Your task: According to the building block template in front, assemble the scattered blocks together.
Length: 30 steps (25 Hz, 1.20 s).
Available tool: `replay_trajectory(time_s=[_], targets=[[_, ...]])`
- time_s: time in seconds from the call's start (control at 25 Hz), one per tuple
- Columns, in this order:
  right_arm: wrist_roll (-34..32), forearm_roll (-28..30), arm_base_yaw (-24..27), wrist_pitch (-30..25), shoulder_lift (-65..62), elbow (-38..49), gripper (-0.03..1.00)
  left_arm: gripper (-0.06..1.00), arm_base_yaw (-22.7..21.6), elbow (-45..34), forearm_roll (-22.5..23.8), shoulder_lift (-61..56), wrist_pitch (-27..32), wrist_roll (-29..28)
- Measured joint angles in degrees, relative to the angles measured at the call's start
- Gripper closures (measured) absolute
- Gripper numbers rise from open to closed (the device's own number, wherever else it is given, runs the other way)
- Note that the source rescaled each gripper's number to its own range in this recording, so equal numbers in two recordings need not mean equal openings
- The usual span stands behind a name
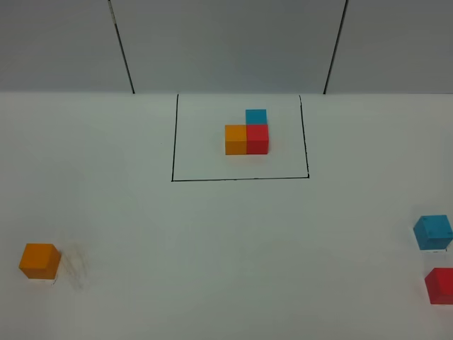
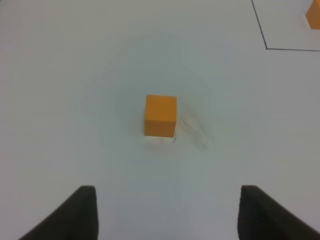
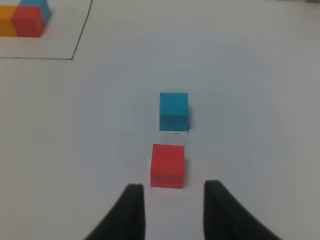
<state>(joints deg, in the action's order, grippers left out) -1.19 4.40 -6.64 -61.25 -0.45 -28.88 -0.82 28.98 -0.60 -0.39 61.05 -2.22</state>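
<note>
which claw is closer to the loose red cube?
Right. The right claw hovers on the near side of the red cube, not touching. The left claw faces the orange cube across the table.

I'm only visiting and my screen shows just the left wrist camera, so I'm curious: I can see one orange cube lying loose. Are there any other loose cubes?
Observer: Yes. A loose blue cube and a loose red cube lie at the far right of the table, a little apart from each other.
Visitor: What is inside the black outline in my corner?
Observer: A model: an orange and a red cube side by side, with a blue one behind the red.
Visitor: Is the other arm carrying anything?
Observer: No. The right fingers hold nothing, and the loose red cube lies just ahead of them.
</note>
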Motion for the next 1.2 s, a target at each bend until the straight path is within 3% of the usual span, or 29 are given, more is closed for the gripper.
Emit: replay_trajectory(time_s=[0.96,1.2], targets=[[0.0,0.0,0.0,0.0,0.0,0.0,0.97,0.61,0.0,0.0,0.0,0.2,0.0,-0.2],[0.0,0.0,0.0,0.0,0.0,0.0,0.97,0.61,0.0,2.0,0.0,11.2,-0.7,-3.9]])
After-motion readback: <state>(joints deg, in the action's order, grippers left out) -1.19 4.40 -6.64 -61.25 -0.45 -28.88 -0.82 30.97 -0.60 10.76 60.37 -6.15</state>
